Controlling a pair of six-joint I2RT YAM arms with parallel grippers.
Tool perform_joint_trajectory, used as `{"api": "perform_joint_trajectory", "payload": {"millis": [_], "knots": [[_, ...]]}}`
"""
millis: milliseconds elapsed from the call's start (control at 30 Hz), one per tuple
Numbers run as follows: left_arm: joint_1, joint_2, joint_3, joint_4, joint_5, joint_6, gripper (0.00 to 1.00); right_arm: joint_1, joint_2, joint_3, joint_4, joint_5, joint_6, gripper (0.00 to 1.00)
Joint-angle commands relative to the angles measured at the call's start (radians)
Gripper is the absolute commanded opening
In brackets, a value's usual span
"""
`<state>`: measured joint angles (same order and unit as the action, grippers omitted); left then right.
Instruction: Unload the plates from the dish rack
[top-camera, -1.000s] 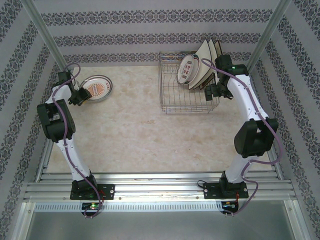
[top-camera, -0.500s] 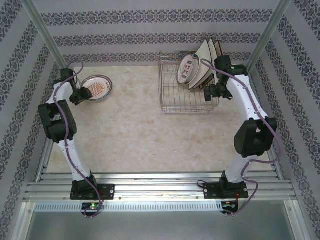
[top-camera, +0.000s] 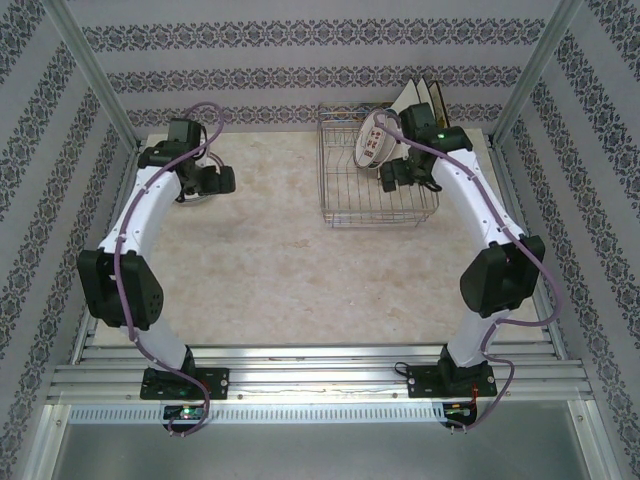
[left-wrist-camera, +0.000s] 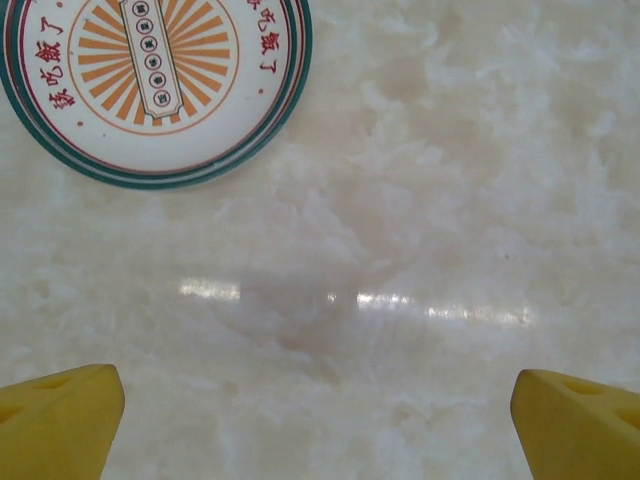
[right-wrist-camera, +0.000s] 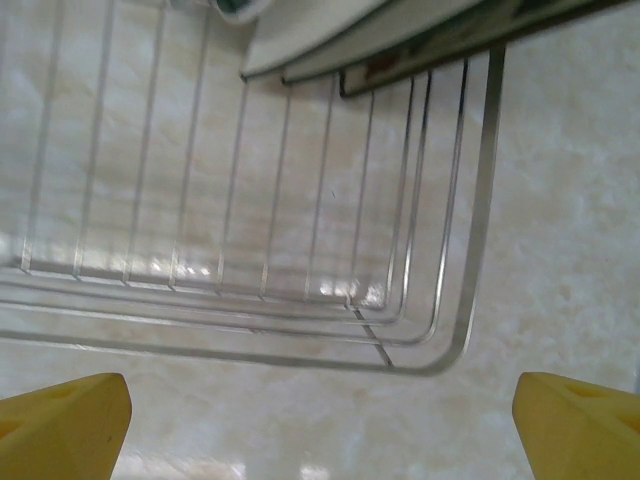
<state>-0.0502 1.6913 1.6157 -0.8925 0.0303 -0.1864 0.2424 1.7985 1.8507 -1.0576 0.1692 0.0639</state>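
a: so, where do the plates stand?

b: most sit in the rectangular silver wire dish rack (top-camera: 380, 195), right of the middle near the top of the overhead view. a small round white plate with a red pattern (top-camera: 374, 137) leans upright among the divider wires. the larger cream square plates with dark rims (top-camera: 418, 98) lean behind it at the rack's far right corner.

a: and outside it?

b: one round white plate with a teal rim and an orange sunburst (left-wrist-camera: 155, 80) lies flat on the pale marbled table (top-camera: 280, 260). it sits in the upper left corner of the left wrist view, cut by the frame edge.

a: the grippers?

b: the left gripper (left-wrist-camera: 316, 395) hangs over bare table, its yellow fingers (left-wrist-camera: 60, 420) spread wide at the bottom corners. it holds nothing and is clear of that plate. the right gripper (right-wrist-camera: 320, 400) is spread wide too, empty, over the right part of the rack.

a: anything in the way?

b: in the right wrist view the rack's rim wires run between the gripper and the square plates' edges at the top of the frame. from above, the right arm (top-camera: 470, 195) crosses the rack's right side. striped patterned walls (top-camera: 300, 60) and two slanted metal posts (top-camera: 90, 70) hem the table in.
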Motion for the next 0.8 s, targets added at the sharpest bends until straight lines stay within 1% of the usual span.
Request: {"api": "perform_joint_trajectory", "payload": {"millis": [0,133,267,400,500,600,767], "knots": [[-0.031,-0.013,-0.022,-0.116,-0.08,-0.013,1.0,0.016,0.026,0.092,0.06,-0.008,0.069,0.98],[-0.05,0.001,-0.028,-0.143,-0.06,-0.009,1.0,0.022,0.11,0.236,0.065,-0.031,0.095,0.98],[-0.066,0.02,-0.02,-0.162,-0.055,-0.007,1.0,0.028,0.257,0.459,0.025,-0.043,0.114,0.98],[-0.07,0.042,0.015,-0.187,-0.055,-0.008,1.0,0.041,0.435,0.716,-0.026,-0.007,0.12,0.98],[-0.073,0.054,0.032,-0.193,-0.049,-0.005,1.0,0.046,0.538,0.837,-0.004,0.027,0.122,0.96],[-0.074,0.066,0.04,-0.189,-0.033,-0.004,1.0,0.043,0.606,0.895,0.034,0.048,0.129,0.93],[-0.075,0.09,0.038,-0.169,-0.027,-0.007,1.0,0.042,0.667,0.895,0.109,0.089,0.134,0.82]]}}
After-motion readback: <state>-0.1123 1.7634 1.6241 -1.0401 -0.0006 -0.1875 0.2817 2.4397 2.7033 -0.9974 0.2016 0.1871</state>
